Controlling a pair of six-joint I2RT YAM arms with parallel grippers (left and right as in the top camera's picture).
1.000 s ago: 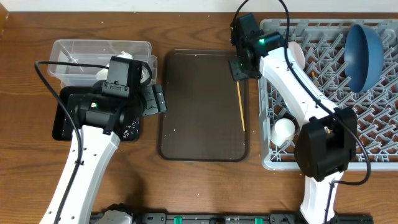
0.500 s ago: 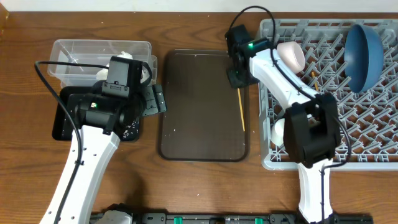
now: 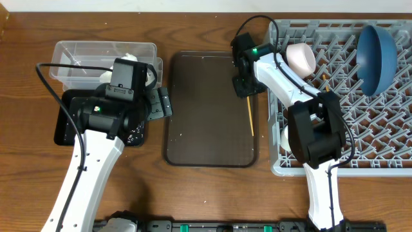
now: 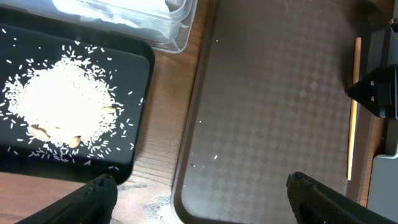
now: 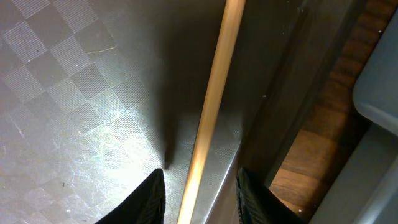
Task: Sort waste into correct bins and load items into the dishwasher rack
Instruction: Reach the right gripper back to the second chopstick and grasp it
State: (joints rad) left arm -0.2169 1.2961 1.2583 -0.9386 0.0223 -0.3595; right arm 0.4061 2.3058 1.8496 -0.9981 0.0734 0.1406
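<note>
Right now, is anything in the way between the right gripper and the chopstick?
No, nothing visible. The right gripper hangs right over the chopstick on the brown tray, one open finger on each side.

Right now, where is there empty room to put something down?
The brown tray is bare from its left rim to the chopstick; so is the table in front of it. Crowded: the rack, and around the right gripper.
</note>
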